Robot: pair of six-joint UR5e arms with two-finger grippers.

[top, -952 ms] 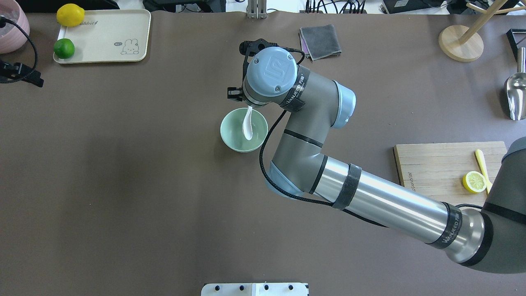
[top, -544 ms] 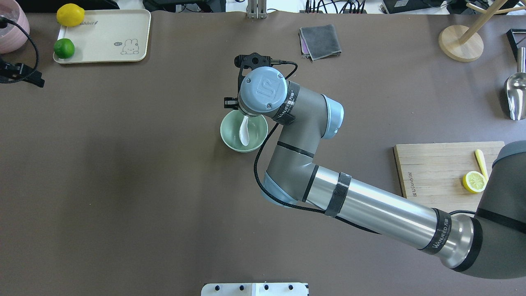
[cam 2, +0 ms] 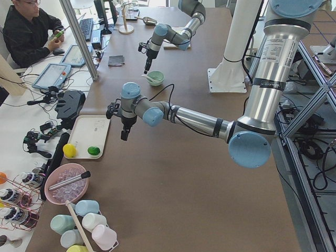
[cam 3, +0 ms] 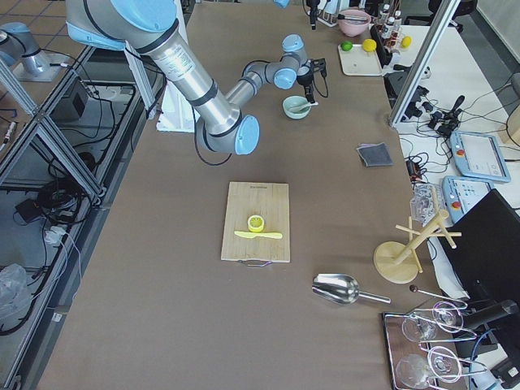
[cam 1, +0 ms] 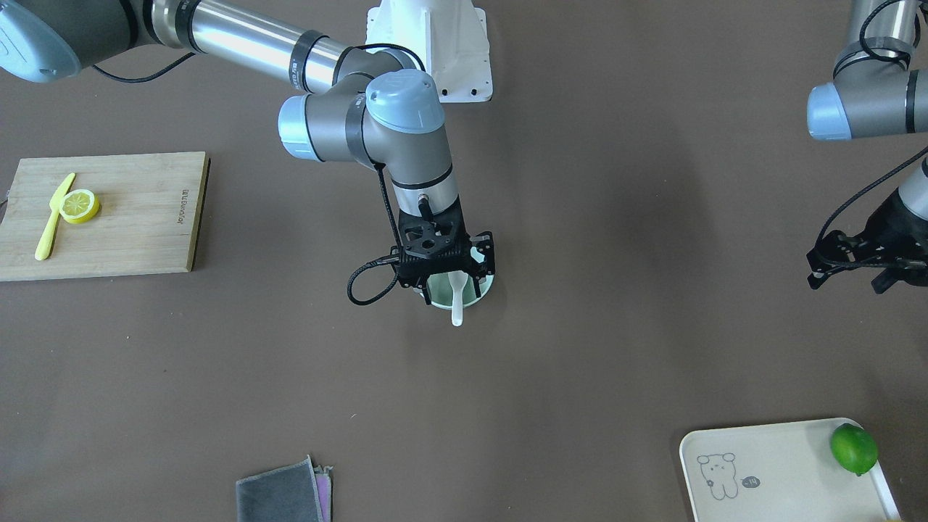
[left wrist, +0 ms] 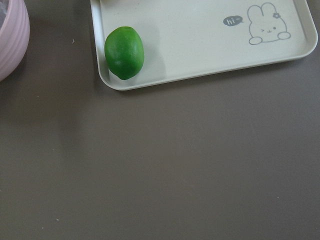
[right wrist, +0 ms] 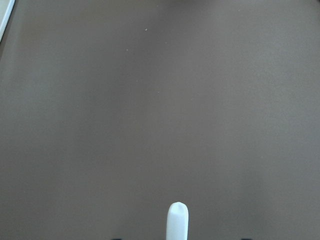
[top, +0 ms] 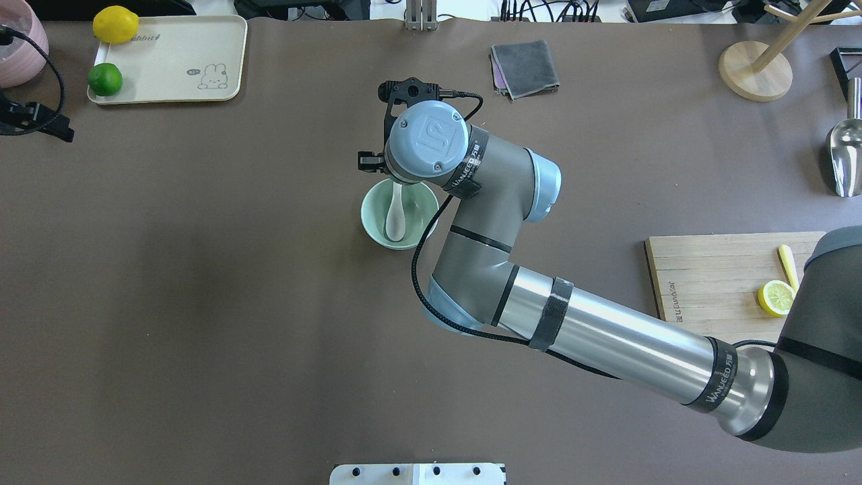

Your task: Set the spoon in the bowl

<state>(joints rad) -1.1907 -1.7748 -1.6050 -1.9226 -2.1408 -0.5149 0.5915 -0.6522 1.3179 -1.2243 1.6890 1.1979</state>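
Observation:
The white spoon (top: 395, 219) lies in the pale mint-green bowl (top: 374, 222) at the table's middle. Its scoop is down inside and its handle leans over the far rim (cam 1: 457, 315). My right gripper (cam 1: 444, 275) hangs just above that handle and the bowl's far rim. Its fingers look spread apart, clear of the spoon. The right wrist view shows only the handle's tip (right wrist: 177, 220) over bare table. My left gripper (cam 1: 847, 281) is open and empty, far off by the tray.
A cream tray (top: 168, 60) with a lime (top: 105, 79) and a lemon (top: 115, 24) sits far left, beside a pink bowl (top: 17, 40). A cutting board (top: 720, 269) with a lemon half and yellow knife lies right. A grey cloth (top: 524, 67) lies beyond the bowl.
My right wrist has stayed over the bowl. The spoon has swung left and come down, from hanging tilted to lying in the bowl. The left arm has barely moved.

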